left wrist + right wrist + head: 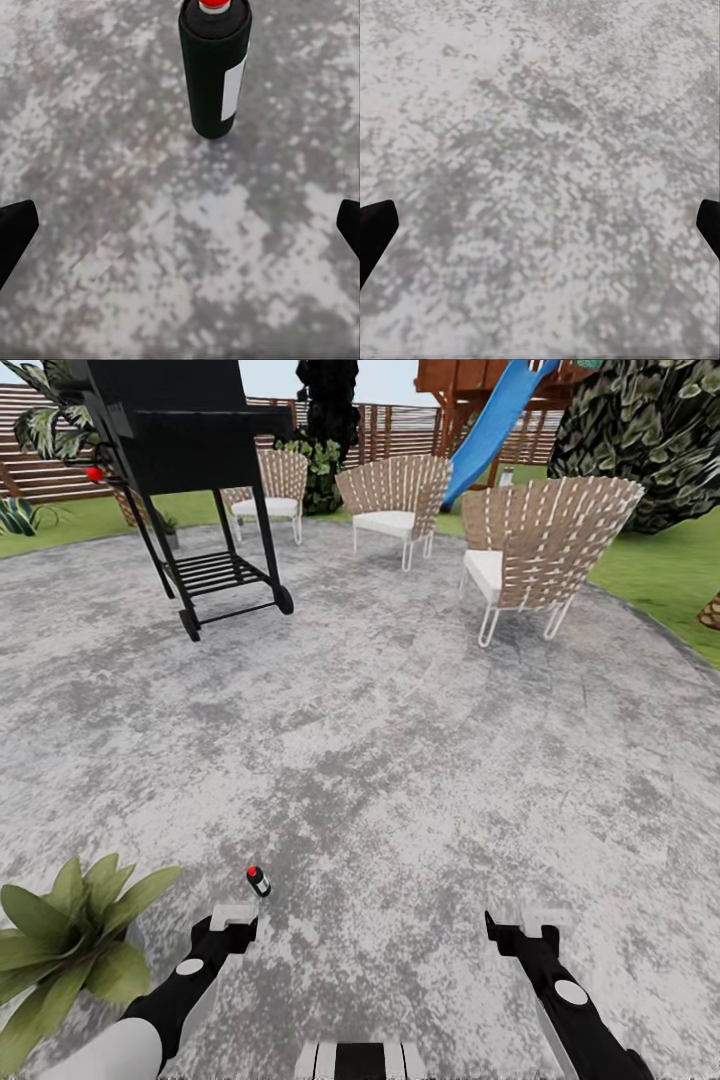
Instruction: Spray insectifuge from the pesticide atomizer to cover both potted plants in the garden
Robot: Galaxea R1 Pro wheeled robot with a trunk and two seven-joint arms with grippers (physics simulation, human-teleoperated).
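No text, brand or number can be read anywhere. The pesticide atomizer point(214, 71) at the frame's top carries a white label point(233, 91), blank.

Patio point(400, 740) reads as mottled grey stone, matt and grainy; atomizer point(215, 71) looks like smooth dark plastic or metal with a flat white label and a glossy red cap. Chairs point(540, 540) have woven wicker-like shells on thin white metal legs with white cloth cushions; grill point(190, 430) is matt black metal. Fence point(40, 470) is brown slatted wood, slide point(495, 420) smooth blue plastic, potted plant point(70, 940) leaves slightly glossy
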